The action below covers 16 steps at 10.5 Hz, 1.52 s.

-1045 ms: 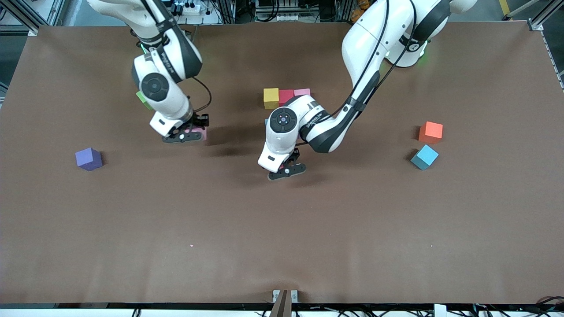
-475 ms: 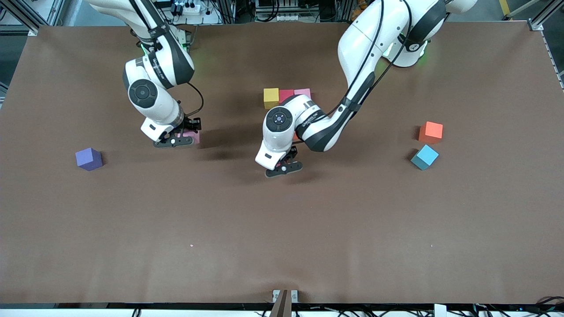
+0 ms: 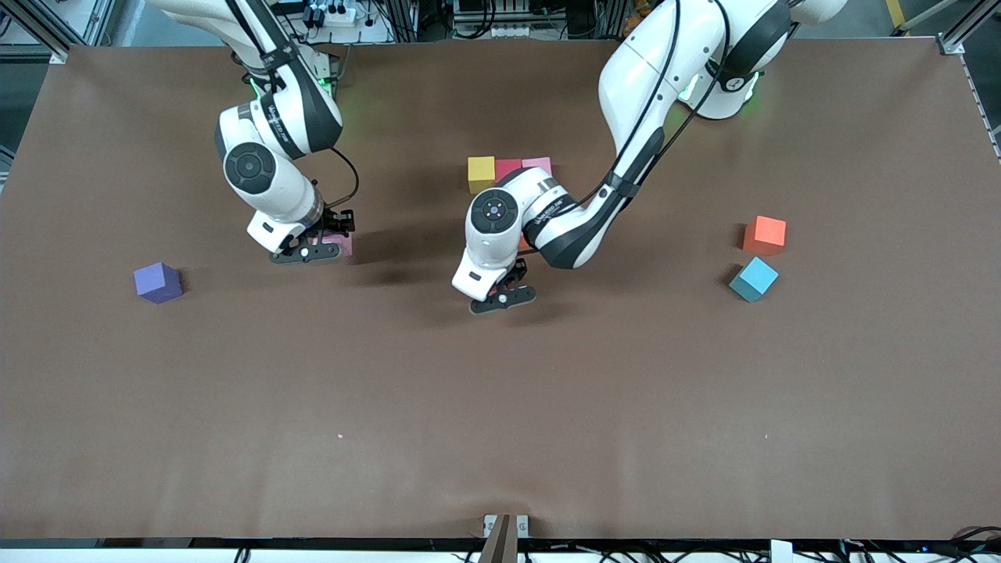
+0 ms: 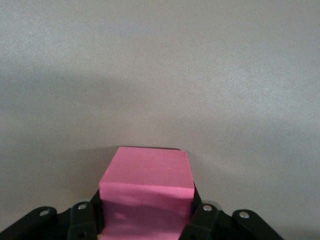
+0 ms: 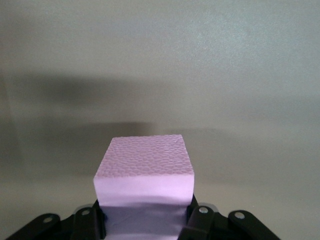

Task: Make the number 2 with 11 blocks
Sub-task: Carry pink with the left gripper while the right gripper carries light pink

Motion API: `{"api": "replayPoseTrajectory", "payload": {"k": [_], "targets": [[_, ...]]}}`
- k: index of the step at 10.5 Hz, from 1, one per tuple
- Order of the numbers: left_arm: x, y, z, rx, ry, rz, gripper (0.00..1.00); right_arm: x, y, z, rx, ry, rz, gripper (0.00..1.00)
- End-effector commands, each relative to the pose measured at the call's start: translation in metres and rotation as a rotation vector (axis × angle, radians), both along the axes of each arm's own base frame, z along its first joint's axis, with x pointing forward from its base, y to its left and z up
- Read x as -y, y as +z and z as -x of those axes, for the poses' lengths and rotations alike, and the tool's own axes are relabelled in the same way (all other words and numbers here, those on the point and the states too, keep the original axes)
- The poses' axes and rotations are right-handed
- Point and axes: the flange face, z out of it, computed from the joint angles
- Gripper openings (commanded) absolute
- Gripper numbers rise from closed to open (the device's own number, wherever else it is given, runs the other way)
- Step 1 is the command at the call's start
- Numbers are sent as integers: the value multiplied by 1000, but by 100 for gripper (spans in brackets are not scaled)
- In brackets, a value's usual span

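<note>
- The left gripper is over the middle of the brown surface, on the side of the block row that faces the front camera. Its fingers are clamped on a bright pink block, pressing its two opposite sides.
- In the front view that bright pink block is almost hidden under the left arm's wrist; only the left wrist view shows it clearly, and there its lower part is cut off by the frame edge.
- The right gripper is raised well above the surface, toward the right arm's end of the surface. Its fingers are clamped on a pale pink block.
- In the front view only a corner of that pale pink block shows beside the gripper.
- Whether the bright pink block touches the surface cannot be told.
- A row of three touching blocks lies near the middle of the surface: a yellow block, a red block and a pink block. The left arm covers the camera-side edges of the red and pink ones.
- A small orange patch shows just beside the left arm's wrist; what it belongs to cannot be made out.
- A purple block lies alone toward the right arm's end.
- An orange block and a light blue block lie near each other toward the left arm's end, the blue one nearer the front camera and turned at an angle.
</note>
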Motion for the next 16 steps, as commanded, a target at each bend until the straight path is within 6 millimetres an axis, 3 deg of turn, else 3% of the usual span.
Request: {"api": "replayPoseTrajectory", "payload": {"k": [1,2,3,4,7,10,12,14,16], "targets": [[3,-5,3,-18,8,-5,22,0,3,-6,-2,-7,-12,13],[3,-6,5,-22,7,-8,35,-2,4,-7,1,-5,-13,13],[3,-6,5,-22,8,-8,60,-3,5,-7,2,-4,-14,13],[6,-6,8,-11,-21,-16,100,-3,5,-7,2,-5,-15,13],[9,18,5,16,-16,4,100,-7,10,-11,2,-35,-43,13],[4,98,-12,97,8,73,100,-15,13,-20,1,-93,-74,13],[-26,151,-33,125,57,78,100,-34,14,-30,9,-157,-70,13],[-77,184,-62,112,120,35,100,-66,10,-42,18,-240,-60,13],[-134,210,-82,83,182,-20,100,-112,9,-54,31,-348,-60,13]]}}
